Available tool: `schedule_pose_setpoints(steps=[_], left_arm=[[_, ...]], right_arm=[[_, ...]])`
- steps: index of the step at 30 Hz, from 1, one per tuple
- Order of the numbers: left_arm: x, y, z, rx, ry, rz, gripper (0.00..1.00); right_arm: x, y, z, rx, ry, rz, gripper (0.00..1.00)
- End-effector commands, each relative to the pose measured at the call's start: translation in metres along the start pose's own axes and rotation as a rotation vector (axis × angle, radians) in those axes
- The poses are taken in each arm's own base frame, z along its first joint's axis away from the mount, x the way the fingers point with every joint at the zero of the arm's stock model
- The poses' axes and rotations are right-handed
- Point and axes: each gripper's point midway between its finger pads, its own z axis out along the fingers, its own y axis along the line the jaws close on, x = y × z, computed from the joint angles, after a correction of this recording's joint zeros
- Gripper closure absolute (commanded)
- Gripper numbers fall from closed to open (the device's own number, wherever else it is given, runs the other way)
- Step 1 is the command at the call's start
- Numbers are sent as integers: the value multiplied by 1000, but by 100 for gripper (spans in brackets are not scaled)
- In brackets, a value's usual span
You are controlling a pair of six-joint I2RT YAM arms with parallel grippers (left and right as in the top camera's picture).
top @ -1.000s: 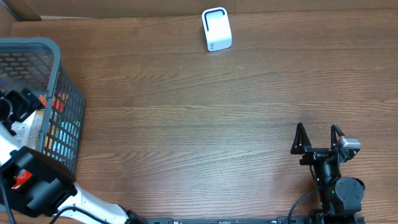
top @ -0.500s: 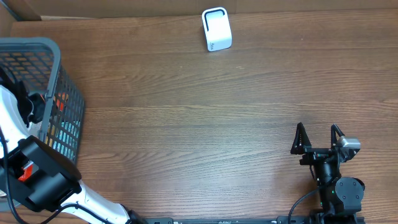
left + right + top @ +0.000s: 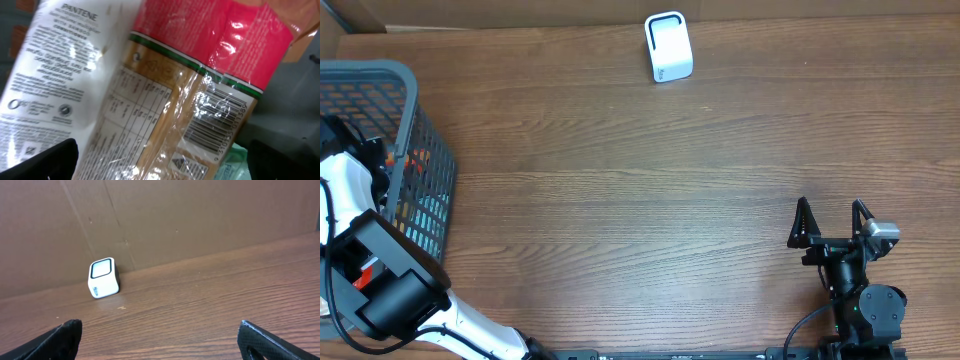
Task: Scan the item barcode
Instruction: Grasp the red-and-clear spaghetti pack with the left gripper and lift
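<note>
With my left gripper and right gripper both spread, the slick red-and-tan film packet could slip when pinched

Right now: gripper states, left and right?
left gripper: open, holding nothing, hovering over a packet in the basket.
right gripper: open, empty.

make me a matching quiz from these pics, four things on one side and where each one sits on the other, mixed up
1 scanner
2 basket
3 right gripper
4 barcoded packet

A left edge of the table
B close under the open left gripper
C far edge, near the middle
D near right corner, open and empty

Pairs: 1-C, 2-A, 3-D, 4-B
</note>
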Motion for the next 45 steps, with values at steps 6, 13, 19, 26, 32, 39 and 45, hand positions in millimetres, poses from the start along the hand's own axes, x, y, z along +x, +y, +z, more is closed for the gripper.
schedule_pose_setpoints(steps=[6,13,19,26,32,39,45], left_arm=[[-1,-5,8,29,-14,56,0],[8,-8,31,47,33,51,0],[4,-7,29,43,21,-15,24],[-5,-2,16,39,12,-112,96],[-16,6,-10,45,16,-189,96],[-51,14,-75,115,-74,-197,96],[-74,16,-138,187,-179,-200,96]], right_arm=[[1,-2,0,8,-7,-1,0],[1,-2,0,8,-7,-1,0],[1,-2,0,8,-7,-1,0],[1,-2,0,8,-7,-1,0],[1,-2,0,8,-7,-1,0],[1,-2,0,8,-7,-1,0],[1,-2,0,8,-7,-1,0]])
